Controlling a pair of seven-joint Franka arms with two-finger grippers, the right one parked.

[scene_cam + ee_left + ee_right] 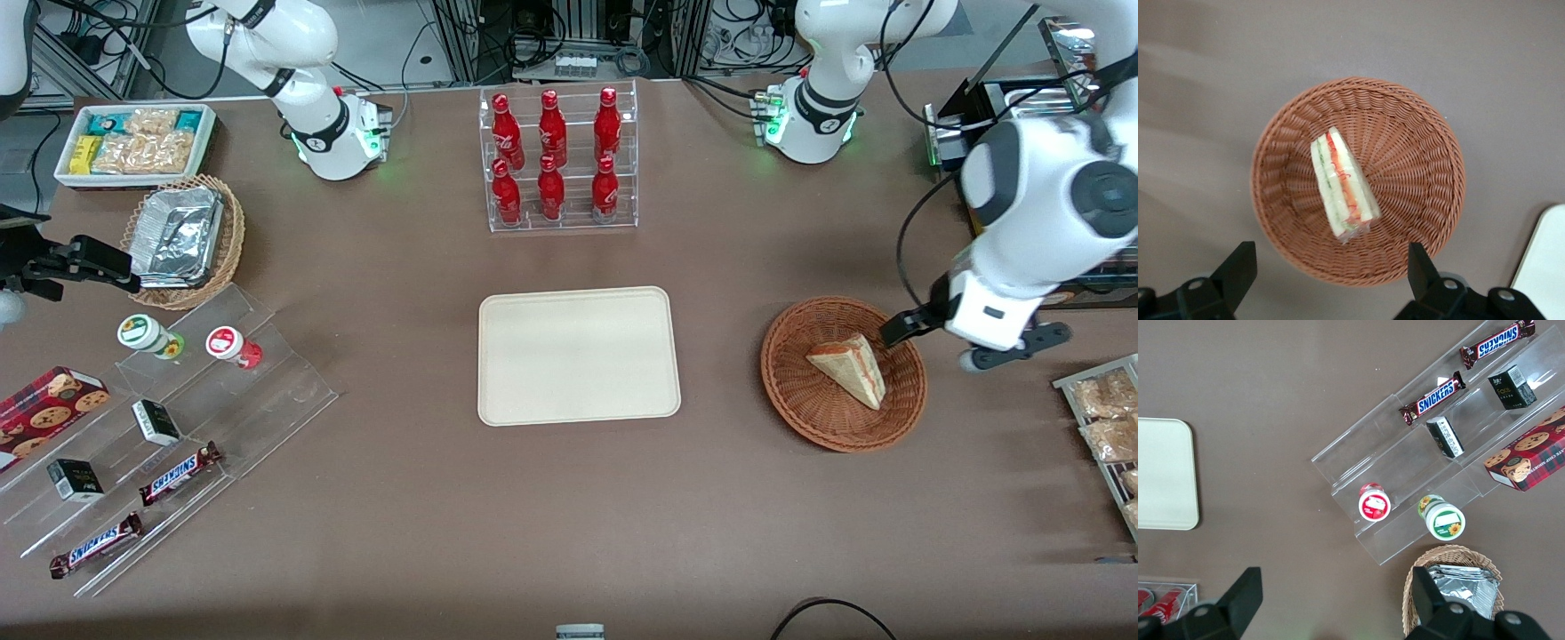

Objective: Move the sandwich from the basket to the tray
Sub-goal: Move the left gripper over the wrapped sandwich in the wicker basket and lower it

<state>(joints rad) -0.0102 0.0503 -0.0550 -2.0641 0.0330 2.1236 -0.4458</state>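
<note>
Sweeping across my front view from its left edge, I pass the snack shelves and the rack of red bottles [557, 160], then reach the tray [578, 356], lying bare in the middle of the table [400, 498]. Next comes the basket [843, 373], toward the working arm's end of the table, with the sandwich [849, 366] lying inside it on the woven floor. My gripper [929, 333] hangs above the basket's rim on the side away from the tray, and its jaws stand released, spread wide with nothing between them. In the wrist view the sandwich [1341, 187] sits ahead of the two fingers [1238, 270], not yet between them. Its long axis runs slantwise to the line joining them, with the striped cut edge facing up. I judge the coming move turns on that: I need to advance over the basket's centre and turn the wrist so the jaws close across the wedge's flat bread faces before descending.
</note>
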